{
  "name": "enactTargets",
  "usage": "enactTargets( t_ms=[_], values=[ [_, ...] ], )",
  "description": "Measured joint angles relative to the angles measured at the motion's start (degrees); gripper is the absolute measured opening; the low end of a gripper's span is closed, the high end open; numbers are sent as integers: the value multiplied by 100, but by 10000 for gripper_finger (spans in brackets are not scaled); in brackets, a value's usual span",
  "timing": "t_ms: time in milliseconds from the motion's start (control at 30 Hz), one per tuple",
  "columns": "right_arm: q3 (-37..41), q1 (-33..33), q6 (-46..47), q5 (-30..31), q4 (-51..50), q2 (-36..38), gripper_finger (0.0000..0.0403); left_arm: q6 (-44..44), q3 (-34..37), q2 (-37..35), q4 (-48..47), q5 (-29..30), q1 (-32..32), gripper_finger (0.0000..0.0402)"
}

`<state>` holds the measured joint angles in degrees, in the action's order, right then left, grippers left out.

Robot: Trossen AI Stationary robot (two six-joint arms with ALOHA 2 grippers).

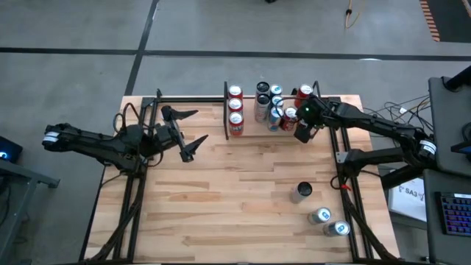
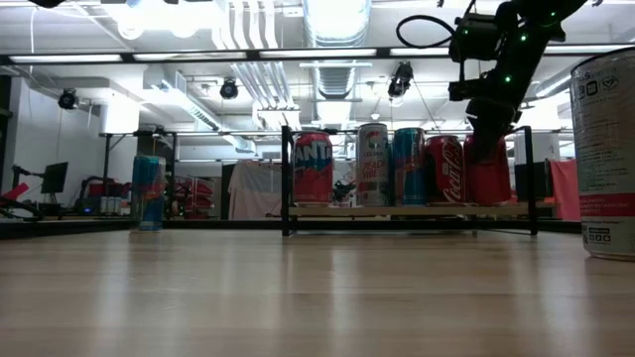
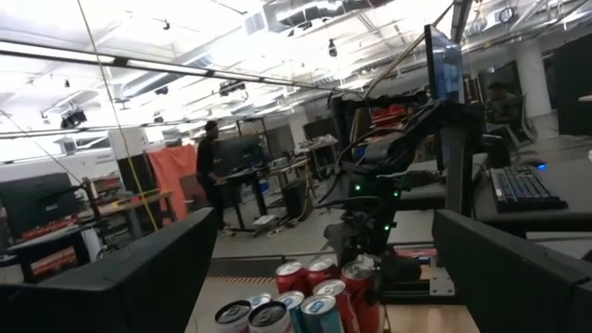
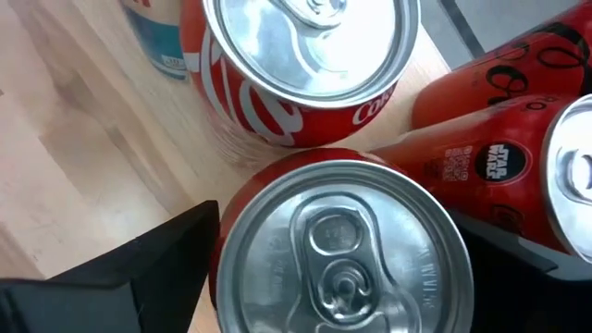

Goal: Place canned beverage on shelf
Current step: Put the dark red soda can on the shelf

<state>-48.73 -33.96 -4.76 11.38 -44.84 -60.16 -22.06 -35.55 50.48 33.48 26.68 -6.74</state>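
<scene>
Butcher-block counter (image 1: 221, 191), pale planks, black tube frame at both sides.

Shelf (image 1: 254, 126) at the far edge: small light-wood board, thin black side rails. It carries a cluster of upright cylindrical aluminium cans: three red cans (image 1: 235, 112) in a row at its left end, silver and blue-topped cans in the middle, red ones at the right.

Right gripper (image 1: 302, 129) sits over the right end of the shelf. In the right wrist view its two dark fingers (image 4: 139, 268) stand on either side of a red can (image 4: 344, 248), seen from above: brushed silver lid, pull tab, round rim. Jaws are wide, with a visible gap on at least one side; whether the pads touch the can wall I cannot tell. The can stands on the shelf, touching a Coca-Cola can (image 4: 305, 65) beside it; another red can with black print (image 4: 499, 148) lies close.

Low view: cans lined up on the shelf, Fanta can (image 2: 314, 169) at the left.

Left gripper (image 1: 193, 132) hovers over the counter's left half, fingers spread wide, holding nothing.

Three more cans (image 1: 320, 213) stand on the near right of the counter, well apart from the shelf.
</scene>
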Motion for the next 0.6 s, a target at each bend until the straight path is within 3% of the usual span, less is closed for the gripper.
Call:
enactTargets(
  t_ms=[600],
  values=[
    [-127,1,27,157,-120,48,354,-149,0,0,-13,197,0,384]
  ],
)
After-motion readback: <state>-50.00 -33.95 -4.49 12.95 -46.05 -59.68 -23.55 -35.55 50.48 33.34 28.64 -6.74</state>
